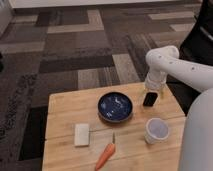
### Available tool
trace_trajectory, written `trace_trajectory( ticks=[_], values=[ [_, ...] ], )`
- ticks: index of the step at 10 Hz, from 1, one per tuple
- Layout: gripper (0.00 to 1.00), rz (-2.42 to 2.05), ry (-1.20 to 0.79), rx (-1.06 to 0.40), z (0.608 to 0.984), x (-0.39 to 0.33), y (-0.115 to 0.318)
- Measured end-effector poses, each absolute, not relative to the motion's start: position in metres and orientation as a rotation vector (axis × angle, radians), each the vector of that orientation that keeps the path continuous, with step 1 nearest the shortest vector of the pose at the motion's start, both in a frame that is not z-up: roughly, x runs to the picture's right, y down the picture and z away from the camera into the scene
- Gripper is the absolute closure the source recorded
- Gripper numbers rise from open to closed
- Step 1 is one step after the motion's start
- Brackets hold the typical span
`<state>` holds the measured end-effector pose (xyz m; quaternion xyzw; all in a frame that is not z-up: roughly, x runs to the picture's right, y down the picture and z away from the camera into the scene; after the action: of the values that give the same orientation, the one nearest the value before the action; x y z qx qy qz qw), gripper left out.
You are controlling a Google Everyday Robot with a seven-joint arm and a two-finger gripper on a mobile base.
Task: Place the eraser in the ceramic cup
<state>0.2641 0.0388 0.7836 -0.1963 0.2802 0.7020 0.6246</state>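
Gripper (150, 91) is well above the right rear part of the wooden surface (65, 107), at the end of the white arm coming in from the right. Eraser (149, 99) is directly under it, with a clear gap between, lying just right of the blue bowl (115, 107). The jaws are part open, not clenched on the eraser. White cup (156, 131) stands upright near the right front, apart from the eraser and nearer the camera. Beige block (81, 134) lies front left. Carrot (105, 156) lies at the front edge, between block and cup. Patchwork carpet (75, 45) lies behind.
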Motion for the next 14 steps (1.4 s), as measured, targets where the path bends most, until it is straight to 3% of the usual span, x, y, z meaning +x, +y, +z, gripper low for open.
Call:
trace_trajectory(
  ticks=[1, 3, 5, 6, 11, 14],
  values=[
    [0.37, 1.602, 0.642, -0.452, 0.787, 0.265, 0.039],
    [0.55, 1.600, 0.646, -0.453, 0.791, 0.267, 0.040],
    [0.87, 1.586, 0.670, -0.443, 0.791, 0.270, 0.040],
    [0.99, 1.573, 0.677, -0.435, 0.788, 0.267, 0.037],
    [1.00, 1.455, 0.618, -0.440, 0.748, 0.226, 0.013],
    [1.00, 1.363, 0.545, -0.460, 0.690, 0.183, 0.005]
  ],
)
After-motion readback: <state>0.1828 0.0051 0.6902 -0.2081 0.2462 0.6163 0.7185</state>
